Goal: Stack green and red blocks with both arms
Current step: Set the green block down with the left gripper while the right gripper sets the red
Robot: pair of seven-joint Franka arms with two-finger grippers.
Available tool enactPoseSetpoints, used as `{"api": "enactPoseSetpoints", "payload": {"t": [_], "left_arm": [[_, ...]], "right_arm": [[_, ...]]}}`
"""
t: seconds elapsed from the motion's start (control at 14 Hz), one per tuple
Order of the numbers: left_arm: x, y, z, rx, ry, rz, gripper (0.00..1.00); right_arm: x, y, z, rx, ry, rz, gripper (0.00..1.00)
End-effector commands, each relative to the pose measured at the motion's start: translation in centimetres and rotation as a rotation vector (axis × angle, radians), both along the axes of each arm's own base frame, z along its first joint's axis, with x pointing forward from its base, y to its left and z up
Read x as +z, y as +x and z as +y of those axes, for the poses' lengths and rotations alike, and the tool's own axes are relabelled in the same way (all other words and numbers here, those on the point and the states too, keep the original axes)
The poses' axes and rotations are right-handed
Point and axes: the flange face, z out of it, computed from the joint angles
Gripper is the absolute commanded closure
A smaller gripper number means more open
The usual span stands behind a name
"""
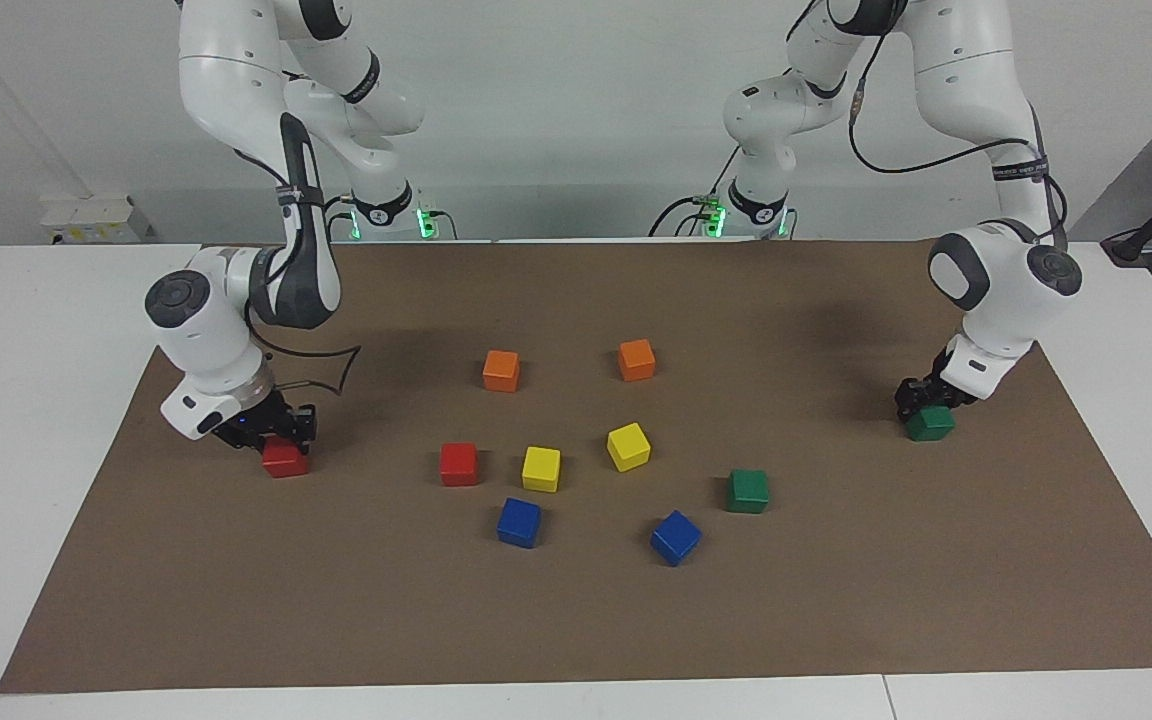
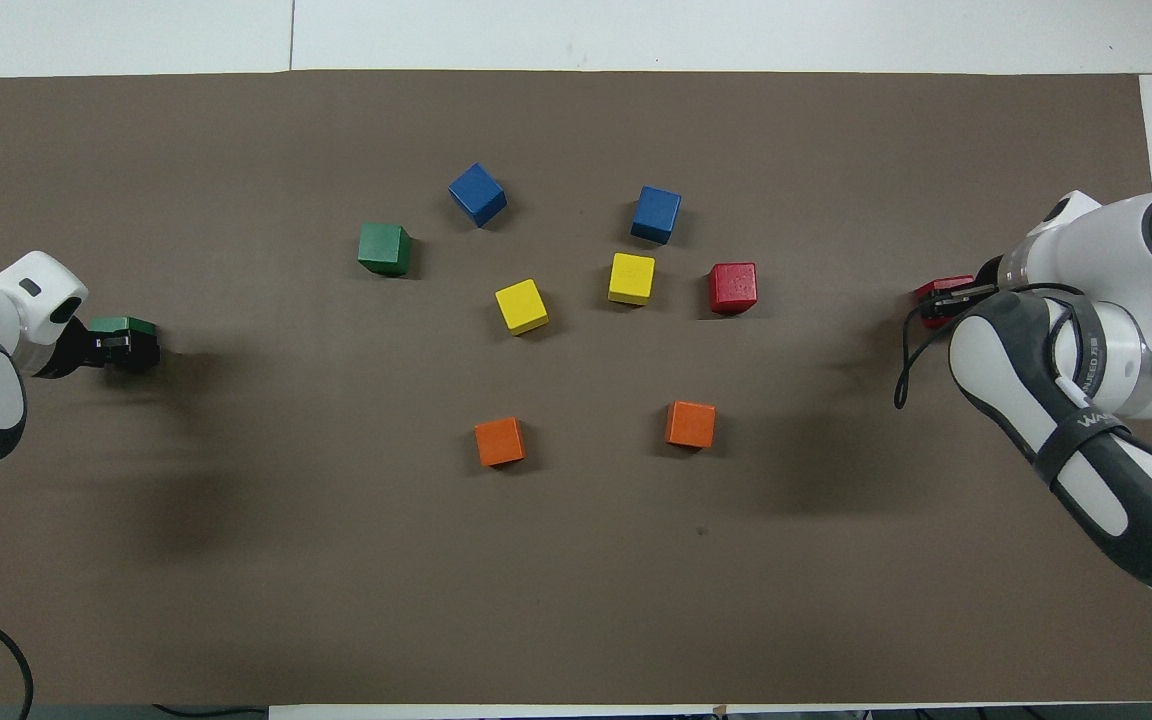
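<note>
Ten task blocks in view. One green block [image 1: 930, 423] sits on the brown mat [image 1: 576, 620] at the left arm's end of the tabletop, with the left end effector [image 1: 921, 400] down on it; whether its fingers grip the block or have let go, I cannot tell. One red block [image 1: 284, 458] sits on the mat at the right arm's end, with the right end effector [image 1: 271, 432] clenched on it.

The second green block [image 1: 747, 491] and second red block [image 1: 458, 464] lie free in the middle cluster, well apart from both end effectors, green toward the left arm's end, red toward the right arm's.

Between them: two yellow blocks [image 1: 541, 468], one just beside the free red block. Two blue blocks [image 1: 519, 522] lie farther from the robots than the yellow pair; two orange blocks [image 1: 501, 370] lie nearer to the robots. No block is stacked on another.
</note>
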Motion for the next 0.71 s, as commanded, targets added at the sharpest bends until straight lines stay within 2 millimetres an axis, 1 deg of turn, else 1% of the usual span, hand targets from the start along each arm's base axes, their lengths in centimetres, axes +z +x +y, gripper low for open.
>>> {"api": "enactPoseSetpoints", "payload": {"t": [0.0,0.07,0.14,0.21,0.29,0.36,0.43,0.5,0.57,0.64], "left_arm": [[0.4,0.5,0.4,-0.018,0.009,-0.002,0.00],[1.0,0.9,0.5,-0.019,0.009,0.001,0.00],[2.1,1.4,0.5,-0.024,0.008,0.012,0.00],[4.0,2.4,0.1,-0.034,0.008,0.022,0.00],[6.4,3.4,-0.2,-0.039,0.007,0.030,0.00],[8.5,4.3,-0.9,-0.053,0.006,0.036,0.00],[10.6,5.2,-2.3,-0.069,0.006,0.041,0.00],[12.4,6.0,-4.1,-0.063,0.007,0.037,0.00],[12.7,6.7,-6.4,-0.017,0.005,0.041,0.00],[13.1,7.3,-8.8,0.034,0.004,0.026,0.00]], "right_arm": [[-0.7,-0.6,-0.3,0.009,0.008,-0.031,0.07],[-0.4,-0.5,-0.4,0.007,0.008,-0.030,0.00],[0.2,-0.4,-0.4,0.012,0.007,-0.033,0.00],[1.4,-0.2,-0.2,0.017,0.008,-0.034,0.00],[3.2,-0.1,-0.2,0.017,0.009,-0.027,0.00],[4.8,0.2,0.0,0.017,0.010,-0.021,0.00],[6.4,0.6,0.5,0.020,0.011,-0.021,0.00],[8.1,1.1,1.3,0.016,0.015,-0.021,0.00],[9.6,2.0,2.6,-0.022,0.027,-0.020,0.00],[11.5,3.0,4.4,-0.065,0.043,-0.028,0.00]]}}
